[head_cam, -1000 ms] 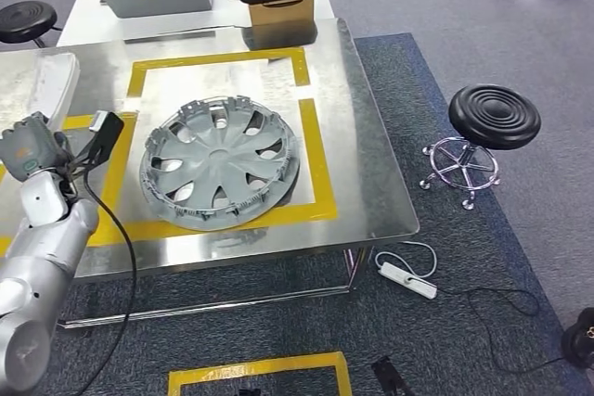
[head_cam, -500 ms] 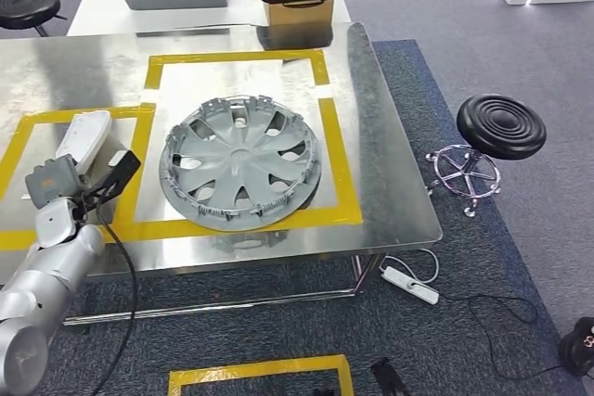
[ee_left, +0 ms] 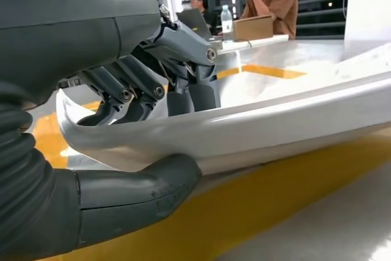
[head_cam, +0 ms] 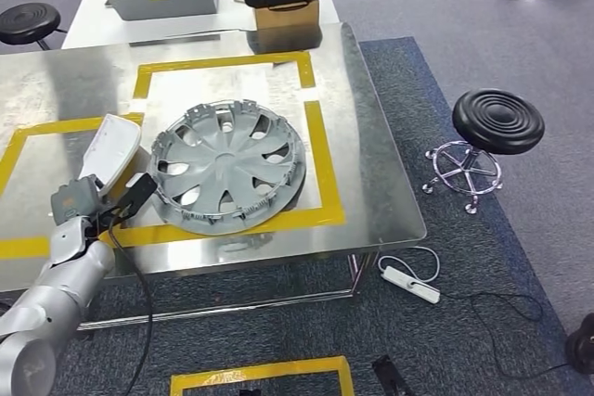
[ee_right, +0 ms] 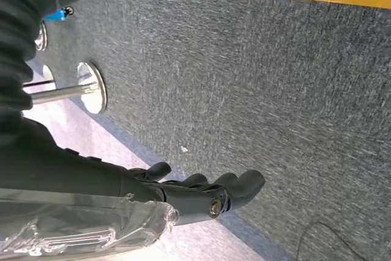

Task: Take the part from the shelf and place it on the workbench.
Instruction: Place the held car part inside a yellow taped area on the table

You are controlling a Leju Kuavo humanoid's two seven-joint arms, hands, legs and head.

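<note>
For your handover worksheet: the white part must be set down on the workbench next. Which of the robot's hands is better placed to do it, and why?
The left hand. It already grips the white part over the workbench, beside the hubcap. The right hand hangs over the carpet.

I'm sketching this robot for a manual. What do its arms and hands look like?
The left arm is smooth silver tubing with a black cable along it. The left robot hand has a ribbed grey cover, a thick grey thumb and darker fingers with metal pins. The right robot hand is similarly dark.

grey carpet point(head_cam: 490, 34) (blue-edged), black stool point(head_cam: 497, 120) nearby.
</note>
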